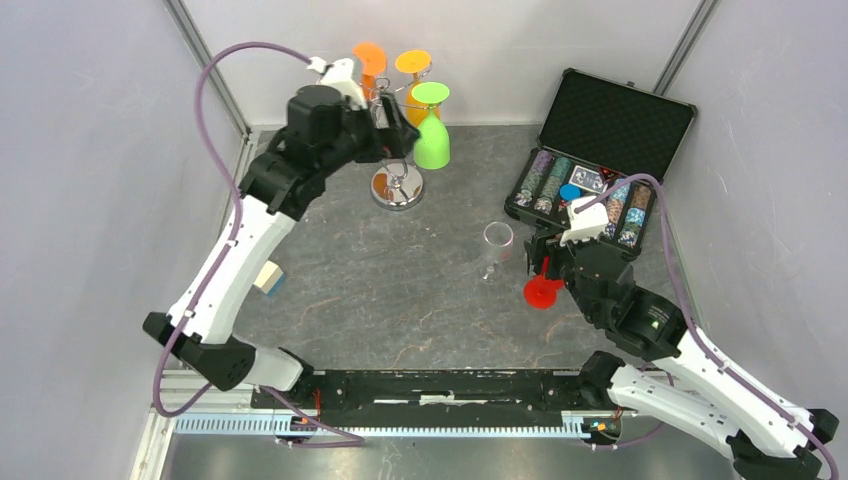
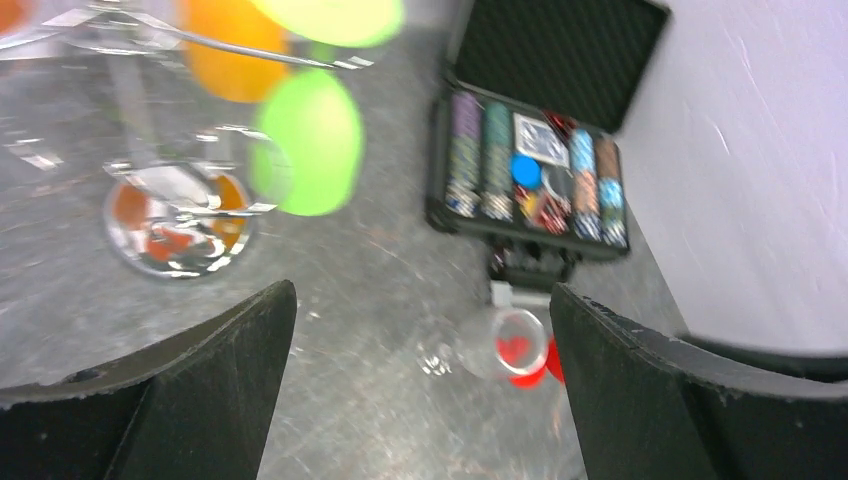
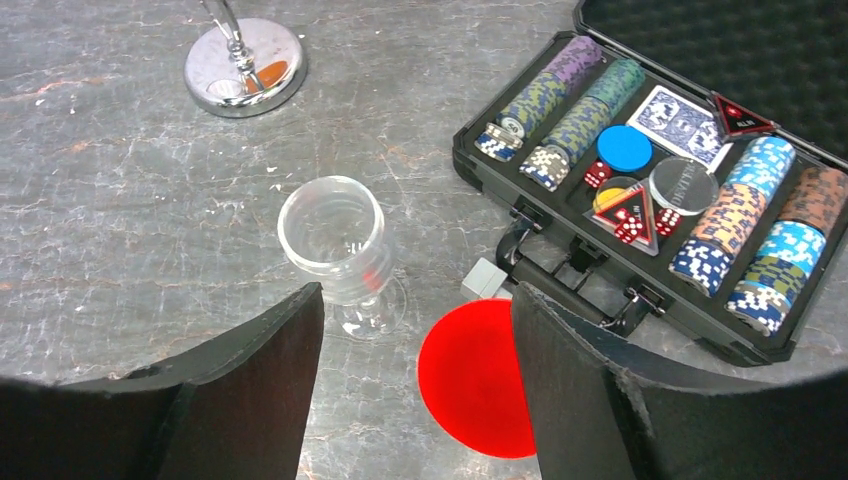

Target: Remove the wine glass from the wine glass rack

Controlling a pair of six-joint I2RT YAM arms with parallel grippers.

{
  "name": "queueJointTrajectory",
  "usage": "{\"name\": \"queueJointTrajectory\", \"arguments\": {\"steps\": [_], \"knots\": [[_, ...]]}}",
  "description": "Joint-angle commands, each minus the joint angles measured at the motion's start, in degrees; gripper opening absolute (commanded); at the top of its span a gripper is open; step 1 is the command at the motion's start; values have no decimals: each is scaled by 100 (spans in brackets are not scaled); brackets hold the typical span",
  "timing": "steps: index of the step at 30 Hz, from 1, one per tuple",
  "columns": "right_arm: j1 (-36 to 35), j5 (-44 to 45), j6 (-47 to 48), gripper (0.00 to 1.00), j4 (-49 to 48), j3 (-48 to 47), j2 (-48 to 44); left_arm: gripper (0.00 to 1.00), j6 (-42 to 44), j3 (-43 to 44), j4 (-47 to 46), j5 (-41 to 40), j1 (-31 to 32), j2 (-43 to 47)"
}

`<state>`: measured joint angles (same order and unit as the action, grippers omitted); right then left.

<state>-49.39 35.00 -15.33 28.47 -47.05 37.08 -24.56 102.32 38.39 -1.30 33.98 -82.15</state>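
Note:
The silver wine glass rack (image 1: 397, 186) stands at the back of the table. A green wine glass (image 1: 431, 132) hangs upside down from its arms, with two orange glasses (image 1: 371, 57) behind. My left gripper (image 1: 393, 140) is open and empty, up at the rack just left of the green glass. In the blurred left wrist view the green glass (image 2: 311, 140) and the rack base (image 2: 180, 226) lie ahead of the open gripper (image 2: 420, 335). My right gripper (image 3: 415, 340) is open over the table. A red glass foot (image 3: 470, 375) shows between its fingers. A clear glass (image 3: 333, 238) stands just ahead.
An open black poker chip case (image 1: 603, 165) lies at the right back, close to the right gripper. A small wooden block (image 1: 267, 278) lies by the left arm. A small grey cube (image 3: 485, 278) sits in front of the case. Walls close in on both sides.

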Motion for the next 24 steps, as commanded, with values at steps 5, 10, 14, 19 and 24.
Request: {"name": "queueJointTrajectory", "arguments": {"steps": [5, 10, 14, 19, 24], "knots": [[-9, -357, -30, 73, -459, -44, 144, 100, -979, -649, -967, -19, -1769, 438], [-12, -485, -88, 73, -535, -30, 169, 99, -1562, -690, -1412, 771, -2786, 96], [-5, -503, -109, 72, -547, -33, 155, 94, -1979, -652, -1914, 1481, -3373, -401], [-13, -465, -128, 72, -556, -31, 157, 81, -2475, -489, -2620, 2373, -3846, -1153], [-12, -459, -136, 72, -560, -46, 197, 77, -2875, -525, -3380, 2874, -3948, -1572]]}}
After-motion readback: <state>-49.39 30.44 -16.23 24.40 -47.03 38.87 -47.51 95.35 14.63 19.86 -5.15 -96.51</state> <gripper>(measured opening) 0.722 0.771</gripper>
